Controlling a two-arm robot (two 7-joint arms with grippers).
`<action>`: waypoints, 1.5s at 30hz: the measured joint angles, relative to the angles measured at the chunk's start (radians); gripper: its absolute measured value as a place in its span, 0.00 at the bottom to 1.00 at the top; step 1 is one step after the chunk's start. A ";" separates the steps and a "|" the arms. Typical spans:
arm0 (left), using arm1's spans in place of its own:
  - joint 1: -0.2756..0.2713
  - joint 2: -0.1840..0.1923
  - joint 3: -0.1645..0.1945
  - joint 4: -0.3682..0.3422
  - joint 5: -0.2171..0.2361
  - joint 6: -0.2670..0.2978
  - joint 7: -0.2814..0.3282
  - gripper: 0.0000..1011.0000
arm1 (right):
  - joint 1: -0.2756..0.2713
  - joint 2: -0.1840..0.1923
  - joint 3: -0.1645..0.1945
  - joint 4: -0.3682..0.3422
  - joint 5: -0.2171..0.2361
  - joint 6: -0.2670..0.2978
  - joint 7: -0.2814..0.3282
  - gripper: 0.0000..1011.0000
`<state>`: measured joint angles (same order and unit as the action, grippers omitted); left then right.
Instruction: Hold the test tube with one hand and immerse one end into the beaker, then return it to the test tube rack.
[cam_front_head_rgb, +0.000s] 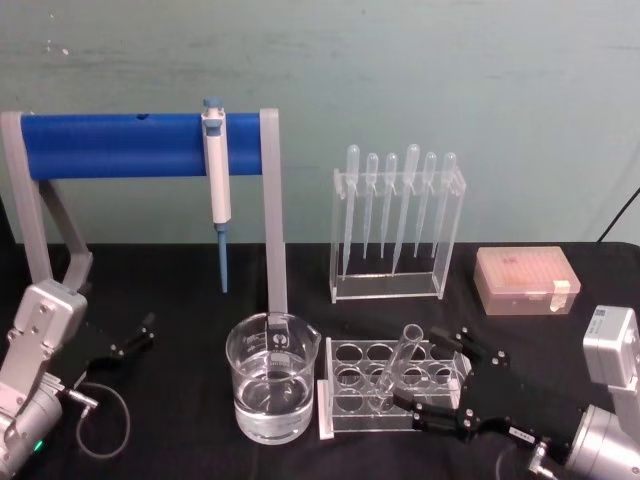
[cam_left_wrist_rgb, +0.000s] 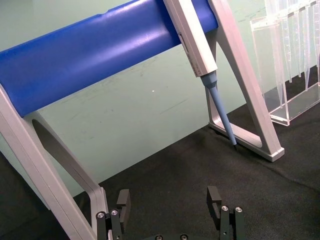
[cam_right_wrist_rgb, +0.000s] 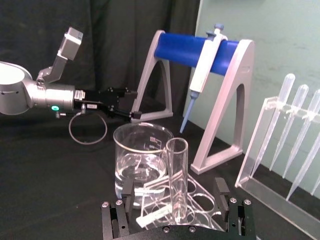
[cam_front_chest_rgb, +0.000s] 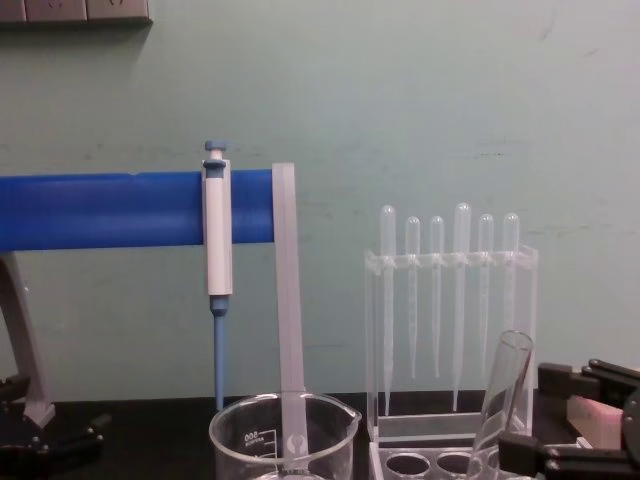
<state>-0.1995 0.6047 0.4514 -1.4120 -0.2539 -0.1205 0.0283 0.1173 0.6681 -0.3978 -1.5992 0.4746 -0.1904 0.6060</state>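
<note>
Long clear glass test tube (cam_front_head_rgb: 400, 362) leans in clear plastic holed rack (cam_front_head_rgb: 352, 420), at 3 o'clock of wide clear glass beaker (cam_front_head_rgb: 272, 390). Black right gripper (cam_right_wrist_rgb: 174, 192) spread wide at both sides of tube, no grip. Black left gripper (cam_left_wrist_rgb: 169, 200) wide, idle at 9 o'clock. Probably lift, dip and return are all left to do.

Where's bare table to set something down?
Barest: the black cloth between the left gripper and the beaker. A narrower strip lies between the pipette rack and the test tube rack. Crowded: the right gripper's open fingers flank the test tube.
</note>
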 joint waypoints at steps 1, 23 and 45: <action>0.000 0.000 0.000 0.000 0.000 0.000 0.000 0.99 | 0.005 -0.010 0.001 0.014 -0.001 -0.018 0.011 0.99; 0.000 0.000 0.000 0.000 0.000 0.000 0.000 0.99 | 0.063 -0.119 0.009 0.128 0.050 -0.038 0.080 0.99; 0.000 0.000 0.000 0.000 0.000 0.000 0.000 0.99 | 0.072 -0.134 -0.003 0.134 0.017 -0.011 0.042 0.99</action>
<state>-0.1995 0.6047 0.4515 -1.4120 -0.2539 -0.1205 0.0283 0.1898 0.5340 -0.4006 -1.4655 0.4919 -0.2012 0.6482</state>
